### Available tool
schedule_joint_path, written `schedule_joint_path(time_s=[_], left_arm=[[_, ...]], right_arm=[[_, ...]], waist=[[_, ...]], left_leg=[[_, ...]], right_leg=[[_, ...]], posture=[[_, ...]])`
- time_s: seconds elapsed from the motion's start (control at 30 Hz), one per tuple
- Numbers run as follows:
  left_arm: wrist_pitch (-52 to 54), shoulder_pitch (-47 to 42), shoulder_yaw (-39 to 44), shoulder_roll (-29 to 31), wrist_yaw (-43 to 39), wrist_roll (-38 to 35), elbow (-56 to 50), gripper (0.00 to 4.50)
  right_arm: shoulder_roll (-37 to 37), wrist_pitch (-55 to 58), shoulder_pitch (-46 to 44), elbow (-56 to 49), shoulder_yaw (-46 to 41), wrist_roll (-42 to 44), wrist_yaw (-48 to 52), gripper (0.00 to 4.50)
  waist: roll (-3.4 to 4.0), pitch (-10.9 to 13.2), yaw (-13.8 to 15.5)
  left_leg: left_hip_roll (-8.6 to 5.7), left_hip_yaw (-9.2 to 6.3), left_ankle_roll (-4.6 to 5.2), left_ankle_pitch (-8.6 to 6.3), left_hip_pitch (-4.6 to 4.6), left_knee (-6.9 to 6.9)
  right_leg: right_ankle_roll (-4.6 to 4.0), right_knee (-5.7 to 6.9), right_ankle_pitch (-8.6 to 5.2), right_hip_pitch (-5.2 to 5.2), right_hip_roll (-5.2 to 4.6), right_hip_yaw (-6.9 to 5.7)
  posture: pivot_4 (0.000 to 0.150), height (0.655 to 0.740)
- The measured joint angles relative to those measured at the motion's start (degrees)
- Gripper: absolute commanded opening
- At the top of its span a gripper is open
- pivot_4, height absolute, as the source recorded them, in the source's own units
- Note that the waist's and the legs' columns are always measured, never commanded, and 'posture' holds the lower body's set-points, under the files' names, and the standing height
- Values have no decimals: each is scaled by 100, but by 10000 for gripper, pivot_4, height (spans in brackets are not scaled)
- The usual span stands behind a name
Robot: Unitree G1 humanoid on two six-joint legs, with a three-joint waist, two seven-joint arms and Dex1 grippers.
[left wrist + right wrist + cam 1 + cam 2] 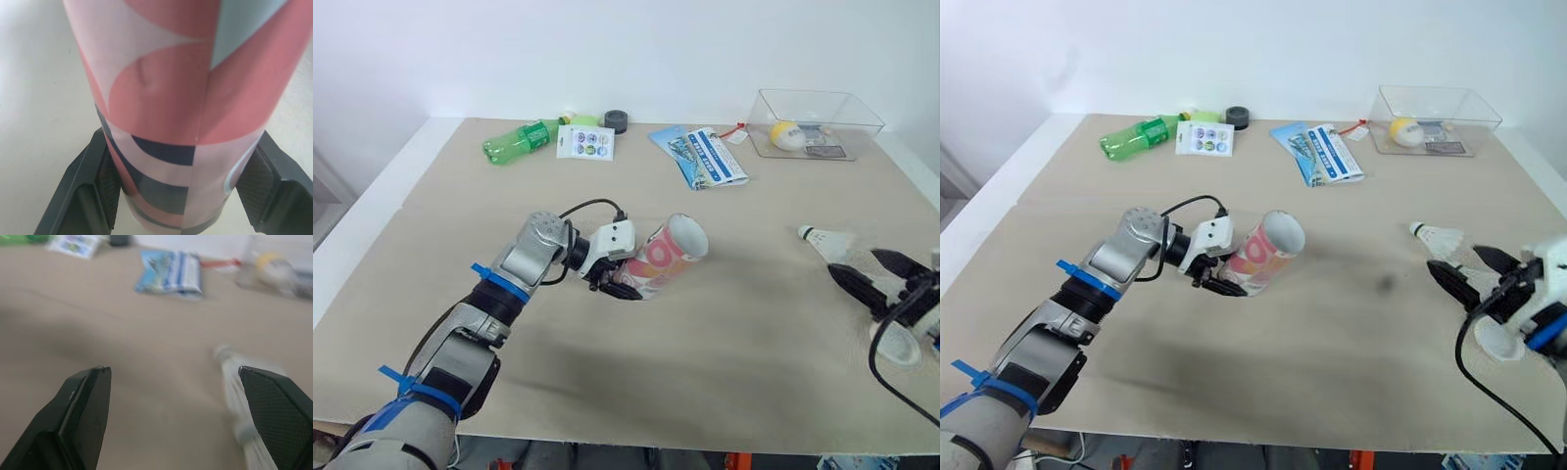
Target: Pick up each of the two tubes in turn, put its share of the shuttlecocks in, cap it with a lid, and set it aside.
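My left gripper (612, 279) is shut on a tube (666, 257) printed in pink, white and dark blue. It holds the tube tilted over the middle of the table, with the open mouth pointing up and to the right. In the left wrist view its black fingers (88, 191) press on both sides of the tube (186, 98). A white shuttlecock (827, 240) lies on the table at the right. My right gripper (854, 262) stands open just in front of it with nothing between its fingers. The right wrist view shows the shuttlecock (239, 396) blurred beside the open gripper (173, 369).
Along the back edge lie a green bottle (519, 142), a sticker card (586, 143), a black roll (616, 120) and a blue leaflet (702, 157). A clear box (813, 122) holding a yellow ball (786, 134) stands back right. A white object (891, 345) lies under my right wrist.
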Motion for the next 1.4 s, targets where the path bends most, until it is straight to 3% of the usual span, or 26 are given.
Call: schedule_joint_path(time_s=[0.43,1.07,1.17,1.4], left_arm=[[146,107,-46,17,13,-2,-331,26777],[356,207,-49,150,42,-6,-719,26777],[364,214,-49,157,61,-5,-724,26777],[365,214,-49,158,113,-5,-724,26777]], right_arm=[[-58,-213,361,914,-208,-36,20,44656],[-195,-1013,-976,3193,735,-361,324,44656],[-221,-1170,-1207,3490,903,-454,355,36728],[-223,-1361,-1396,3750,967,-512,388,3898]], waist=[[-3,2,-27],[-1,2,-34],[-2,2,-34],[-2,2,-34]], left_leg=[[0,3,15,12,0,2],[-1,3,16,12,1,-3],[-2,3,16,12,0,-3],[-2,2,15,12,0,-4]], right_leg=[[-23,-2,4,-1,1,3],[-4,-3,13,-1,1,3],[2,-3,16,-1,1,3],[4,-3,14,-1,1,3]], posture=[[1500,7400],[1500,7400],[1500,7400],[1500,7400]])
